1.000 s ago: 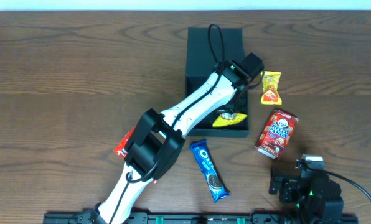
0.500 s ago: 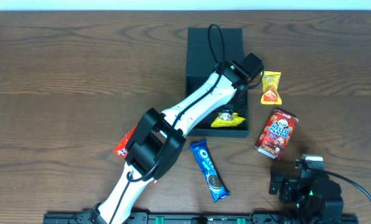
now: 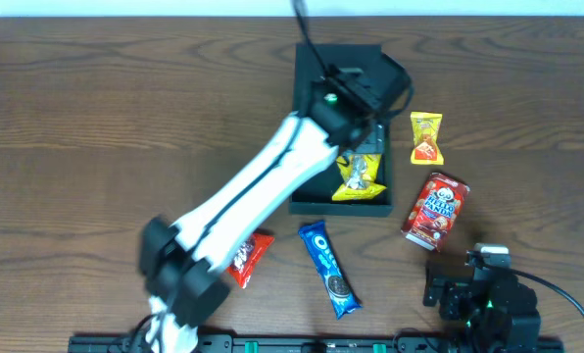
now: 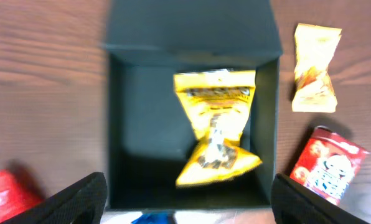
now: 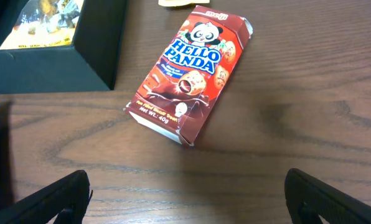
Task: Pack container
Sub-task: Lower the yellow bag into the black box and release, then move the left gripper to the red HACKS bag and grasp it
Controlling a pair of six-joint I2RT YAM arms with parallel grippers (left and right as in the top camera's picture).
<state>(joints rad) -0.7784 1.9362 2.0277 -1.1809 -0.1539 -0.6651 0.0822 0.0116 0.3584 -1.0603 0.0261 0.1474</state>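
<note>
The container [image 3: 307,127] stands open at the table's middle back, its lid folded flat behind it. In the left wrist view a yellow snack packet [image 4: 216,124] lies loose inside the container [image 4: 117,124], toward its right wall. My left gripper [image 4: 188,208] hovers above the container, open, with nothing between its fingers [image 4: 73,199]. My left arm [image 3: 272,176] reaches diagonally over the box. Low at the right, my right gripper [image 5: 192,205] stands open over bare wood, a short way from a Hello Panda box [image 5: 192,68].
A small yellow packet [image 3: 426,137] and the Hello Panda box [image 3: 435,206] lie right of the container. A blue Oreo pack [image 3: 328,267] and a red packet [image 3: 248,257] lie in front of it. My right arm's base [image 3: 483,294] sits at the front right.
My left gripper opened and let go of the yellow packet, which now lies in the container. The left arm lifted and swung, uncovering the red packet. The right arm has not moved.
</note>
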